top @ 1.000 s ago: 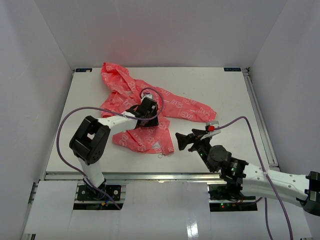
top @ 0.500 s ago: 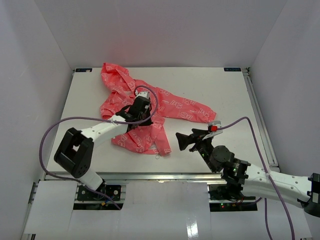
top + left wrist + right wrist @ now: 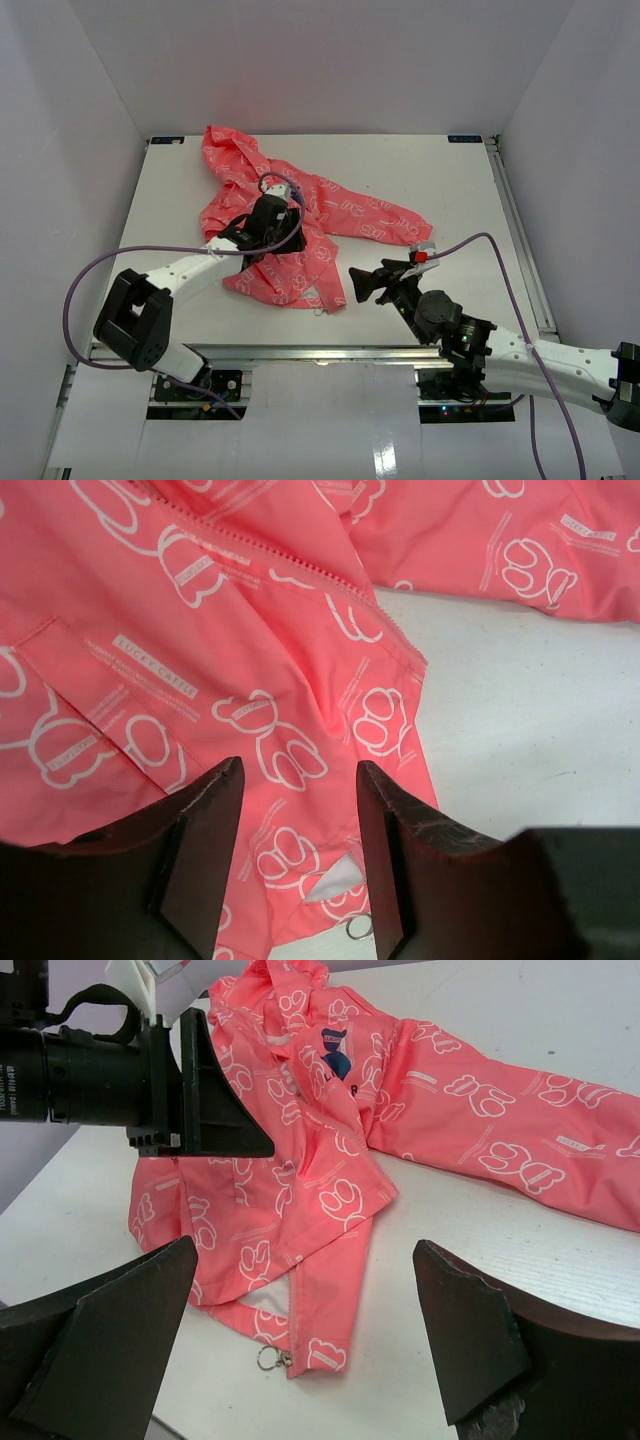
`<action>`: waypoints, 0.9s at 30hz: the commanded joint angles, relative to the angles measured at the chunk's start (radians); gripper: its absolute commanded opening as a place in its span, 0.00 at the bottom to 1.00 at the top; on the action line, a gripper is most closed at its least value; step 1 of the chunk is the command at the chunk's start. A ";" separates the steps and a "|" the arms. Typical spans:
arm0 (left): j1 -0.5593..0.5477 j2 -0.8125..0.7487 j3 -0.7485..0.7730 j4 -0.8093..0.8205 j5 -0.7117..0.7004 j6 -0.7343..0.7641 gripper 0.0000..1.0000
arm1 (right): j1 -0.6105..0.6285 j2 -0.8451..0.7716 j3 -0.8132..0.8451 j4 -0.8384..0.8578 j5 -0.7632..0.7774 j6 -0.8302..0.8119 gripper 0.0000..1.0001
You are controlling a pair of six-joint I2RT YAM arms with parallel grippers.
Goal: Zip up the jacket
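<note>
Two sets of fingers apart: left gripper (image 3: 295,780) over the crumpled, unzipped jacket (image 3: 300,270), right gripper (image 3: 358,283) near it, seemingly touching nothing.

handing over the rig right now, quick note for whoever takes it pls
Left gripper: open, empty, over the jacket's front panel near the hem.
Right gripper: open, empty, off the jacket, facing its near hem.
Jacket: crumpled on the table, front open, zipper teeth apart; metal ring at the near hem corner.
Done: nothing zipped.
Left: grip the hem, join the zipper, pull it up.
</note>
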 commanded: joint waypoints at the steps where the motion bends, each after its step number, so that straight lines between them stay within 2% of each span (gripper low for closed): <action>1: 0.001 0.071 0.073 0.020 0.031 -0.023 0.60 | 0.004 -0.005 0.040 0.032 0.007 0.006 0.95; 7: -0.001 0.217 0.159 -0.004 0.008 -0.039 0.62 | 0.005 -0.007 0.040 0.028 0.021 0.005 0.95; 11: -0.001 0.255 0.179 0.009 -0.008 -0.040 0.52 | 0.004 -0.019 0.040 0.022 -0.001 0.013 0.95; 12: -0.002 0.263 0.184 0.012 -0.002 -0.038 0.42 | 0.004 -0.024 0.040 0.021 -0.002 0.015 0.95; 14: -0.003 0.270 0.194 0.011 0.002 -0.032 0.12 | 0.005 -0.032 0.038 0.019 -0.002 0.016 0.95; 15: -0.003 0.271 0.195 0.011 0.004 -0.031 0.01 | 0.005 -0.038 0.037 0.017 -0.001 0.017 0.95; 21: -0.003 0.178 0.150 -0.001 -0.037 -0.044 0.00 | 0.004 -0.056 0.030 0.023 -0.002 0.019 0.95; 23: -0.003 0.146 0.140 -0.020 -0.042 -0.032 0.04 | 0.004 -0.044 0.032 0.023 -0.006 0.019 0.96; 24: -0.002 0.132 0.134 -0.027 -0.043 -0.027 0.09 | 0.004 -0.039 0.034 0.023 -0.007 0.019 0.96; 25: -0.001 0.120 0.128 -0.029 -0.043 -0.022 0.18 | 0.005 -0.034 0.036 0.022 -0.008 0.019 0.95; 27: -0.002 0.101 0.118 -0.025 -0.034 -0.005 0.17 | 0.005 -0.025 0.041 0.018 -0.009 0.019 0.95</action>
